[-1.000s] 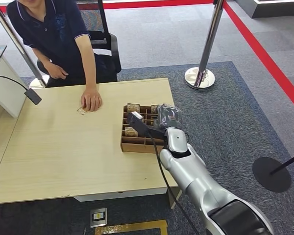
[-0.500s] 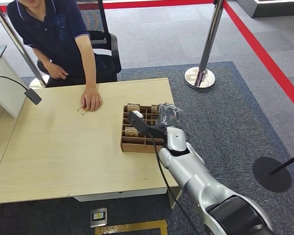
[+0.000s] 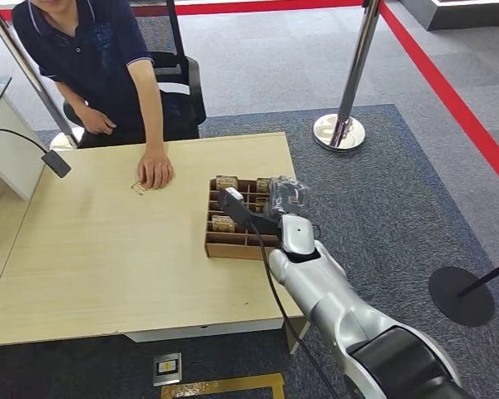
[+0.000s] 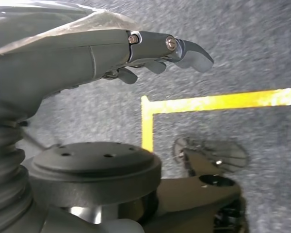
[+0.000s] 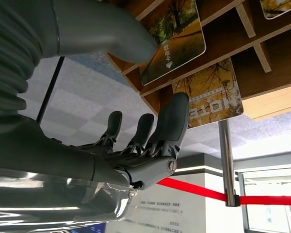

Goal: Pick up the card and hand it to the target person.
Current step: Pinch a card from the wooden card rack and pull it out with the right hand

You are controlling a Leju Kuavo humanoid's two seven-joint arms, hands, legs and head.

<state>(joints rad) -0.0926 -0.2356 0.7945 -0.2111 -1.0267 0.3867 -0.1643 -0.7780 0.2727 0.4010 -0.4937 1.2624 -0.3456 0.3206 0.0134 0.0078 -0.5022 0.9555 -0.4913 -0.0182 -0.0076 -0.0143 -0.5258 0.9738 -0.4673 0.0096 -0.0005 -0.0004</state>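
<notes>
A brown wooden tray (image 3: 234,247) with compartments stands near the table's right edge, with picture cards (image 3: 227,182) upright in its slots. My right hand (image 3: 286,198) hovers over the tray's right side. In the right wrist view its thumb (image 5: 129,39) and fingers (image 5: 169,121) are spread apart beside an autumn-photo card (image 5: 175,36) and a second card (image 5: 210,94), and hold nothing. The person in a dark shirt (image 3: 90,58) sits at the far side, one hand (image 3: 154,170) resting on the table by a small card (image 3: 138,189). My left hand (image 4: 155,53) hangs over the floor, fingers extended, with nothing in it.
A chrome stanchion (image 3: 340,131) stands beyond the table's far right corner, and a black disc base (image 3: 460,295) lies on the carpet to the right. A white box (image 3: 8,154) and a dark microphone (image 3: 56,162) are at the table's left. The light wooden tabletop (image 3: 109,258) stretches left of the tray.
My right forearm has swung slightly left while the hand stays over the tray's right side. The person and the cards have not moved.
</notes>
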